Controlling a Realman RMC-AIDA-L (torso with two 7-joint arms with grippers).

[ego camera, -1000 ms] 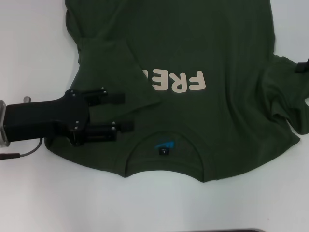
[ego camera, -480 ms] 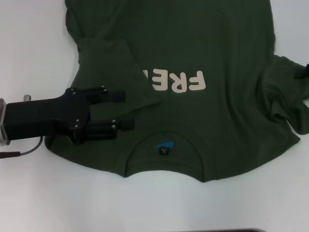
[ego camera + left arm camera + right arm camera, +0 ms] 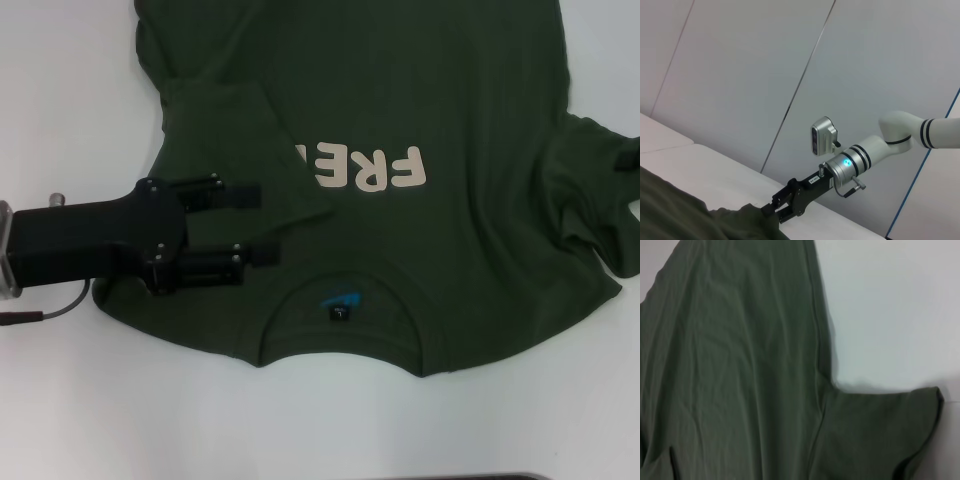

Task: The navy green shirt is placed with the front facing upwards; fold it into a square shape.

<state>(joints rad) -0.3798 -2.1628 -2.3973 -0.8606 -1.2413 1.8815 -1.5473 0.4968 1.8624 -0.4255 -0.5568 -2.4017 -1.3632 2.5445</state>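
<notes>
The navy green shirt (image 3: 450, 100) lies front up on the white table (image 3: 60, 100), collar (image 3: 340, 300) toward me. Its left sleeve (image 3: 235, 140) is folded over the chest and covers part of the cream lettering (image 3: 370, 170). My left gripper (image 3: 258, 224) is open and empty, low over the shirt's left shoulder. Only a black bit of my right gripper (image 3: 628, 158) shows at the right edge, by the bunched right sleeve (image 3: 590, 225). In the left wrist view it (image 3: 774, 209) sits at the cloth's edge (image 3: 740, 217). The right wrist view shows the shirt body (image 3: 740, 365) and a sleeve (image 3: 880, 430).
Bare white table (image 3: 330, 420) runs in front of the collar and along the left side. A grey panelled wall (image 3: 765, 75) stands behind the table. A dark edge (image 3: 460, 477) shows at the table's near side.
My left gripper has stayed in place over the shoulder. The visible bit of my right gripper has slid a little toward me along the right edge. The shirt has not visibly moved.
</notes>
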